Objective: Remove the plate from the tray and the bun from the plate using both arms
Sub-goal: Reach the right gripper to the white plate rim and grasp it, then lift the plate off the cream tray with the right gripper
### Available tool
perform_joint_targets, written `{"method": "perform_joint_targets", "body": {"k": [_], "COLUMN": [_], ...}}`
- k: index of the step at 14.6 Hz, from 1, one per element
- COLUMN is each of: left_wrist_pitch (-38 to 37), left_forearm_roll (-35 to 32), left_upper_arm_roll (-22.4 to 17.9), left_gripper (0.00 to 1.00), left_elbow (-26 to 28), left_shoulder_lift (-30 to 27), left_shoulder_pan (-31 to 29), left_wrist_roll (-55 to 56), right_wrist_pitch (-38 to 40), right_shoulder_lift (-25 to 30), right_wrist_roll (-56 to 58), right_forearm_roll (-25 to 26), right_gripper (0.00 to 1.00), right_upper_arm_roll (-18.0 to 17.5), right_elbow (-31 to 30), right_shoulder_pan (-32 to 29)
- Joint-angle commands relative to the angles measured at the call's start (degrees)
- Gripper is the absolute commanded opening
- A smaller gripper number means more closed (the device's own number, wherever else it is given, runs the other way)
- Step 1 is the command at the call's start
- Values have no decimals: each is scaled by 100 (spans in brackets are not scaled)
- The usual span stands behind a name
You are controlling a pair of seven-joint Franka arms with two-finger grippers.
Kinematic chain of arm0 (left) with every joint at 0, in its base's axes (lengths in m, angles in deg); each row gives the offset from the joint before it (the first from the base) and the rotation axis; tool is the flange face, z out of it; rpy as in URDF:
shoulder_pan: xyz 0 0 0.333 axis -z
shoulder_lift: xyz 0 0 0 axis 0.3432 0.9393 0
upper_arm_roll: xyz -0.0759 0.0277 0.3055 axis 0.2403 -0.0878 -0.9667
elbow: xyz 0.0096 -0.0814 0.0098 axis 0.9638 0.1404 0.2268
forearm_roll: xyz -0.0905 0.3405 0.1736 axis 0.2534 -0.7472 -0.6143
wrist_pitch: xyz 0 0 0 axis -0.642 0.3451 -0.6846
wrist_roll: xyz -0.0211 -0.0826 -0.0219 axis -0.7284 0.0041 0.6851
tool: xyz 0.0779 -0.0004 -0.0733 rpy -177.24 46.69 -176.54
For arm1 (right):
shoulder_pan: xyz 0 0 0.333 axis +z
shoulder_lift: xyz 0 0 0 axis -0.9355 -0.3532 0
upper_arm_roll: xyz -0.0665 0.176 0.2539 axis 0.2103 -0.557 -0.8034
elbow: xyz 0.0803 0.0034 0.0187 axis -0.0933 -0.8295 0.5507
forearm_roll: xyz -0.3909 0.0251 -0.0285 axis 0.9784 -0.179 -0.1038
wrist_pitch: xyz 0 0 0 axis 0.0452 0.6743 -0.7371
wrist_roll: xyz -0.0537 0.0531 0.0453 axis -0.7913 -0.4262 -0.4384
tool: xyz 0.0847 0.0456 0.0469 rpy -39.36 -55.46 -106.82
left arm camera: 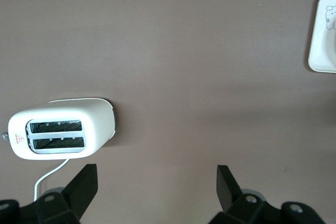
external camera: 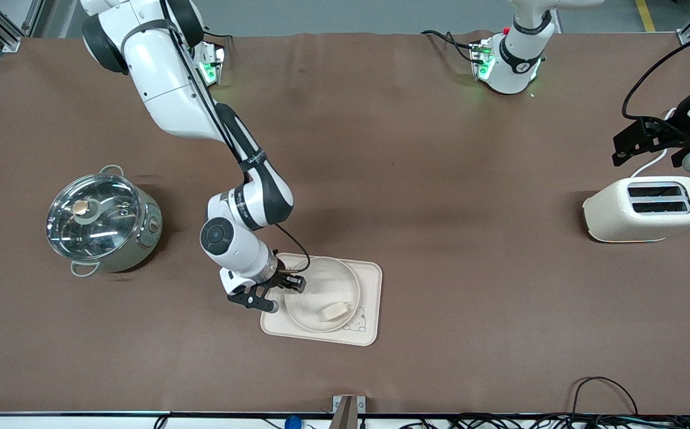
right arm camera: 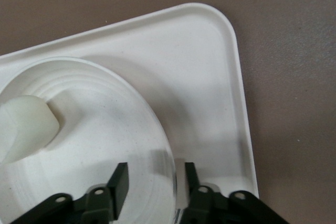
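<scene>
Lidded steel pot (external camera: 102, 222), cream toaster (external camera: 647, 208), brown table (external camera: 440, 179)

Matt brown cloth-like covering (external camera: 416, 179) seen over the table, faintly creased, smooth matt speckled cream plate (external camera: 321, 292) and tray (external camera: 370, 280), soft matt pale bun (external camera: 333, 311), shiny metal pot (external camera: 103, 223) with glass lid, glossy cream plastic toaster (external camera: 646, 208)

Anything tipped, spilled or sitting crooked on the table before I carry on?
Nothing stands out. The plate lies flat in the tray, the bun on it. The right gripper is open astride the plate's rim. The left gripper waits open above the upright toaster. The lidded pot is upright too.
</scene>
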State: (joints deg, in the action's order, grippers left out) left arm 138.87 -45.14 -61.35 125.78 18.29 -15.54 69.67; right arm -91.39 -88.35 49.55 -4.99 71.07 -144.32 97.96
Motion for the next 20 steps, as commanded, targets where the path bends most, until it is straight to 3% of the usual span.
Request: {"method": "perform_joint_targets", "body": {"k": [1, 7, 11, 14, 20], "left_wrist_pitch": [-102, -110, -111, -102, -110], "left_forearm_roll": [-89, -89, -89, -98, -107], "left_upper_arm_roll": [5, 5, 5, 5, 14], "left_gripper": [100, 100, 100, 100, 100], "left_elbow": [-119, -119, -119, -119, -84], "left_shoulder_lift": [39, 39, 39, 39, 83], "left_shoulder_pan": [13, 13, 4, 13, 13], "left_wrist_roll": [50, 50, 49, 41, -21], "right_wrist_pitch": [13, -5, 91, 83, -92], "right_shoulder_lift": [-92, -57, 109, 626, 2383], "right_wrist_roll": [100, 135, 126, 187, 459], "right_forearm_roll": [-120, -129, -347, -392, -392], "right_gripper": [25, 3, 0, 0, 0], "right_upper_arm_roll": [-44, -44, -254, -395, -641], "right_elbow": [135, 117, 13, -627, -2674], "right_shoulder_pan": [-87, -140, -183, -245, 88]}}
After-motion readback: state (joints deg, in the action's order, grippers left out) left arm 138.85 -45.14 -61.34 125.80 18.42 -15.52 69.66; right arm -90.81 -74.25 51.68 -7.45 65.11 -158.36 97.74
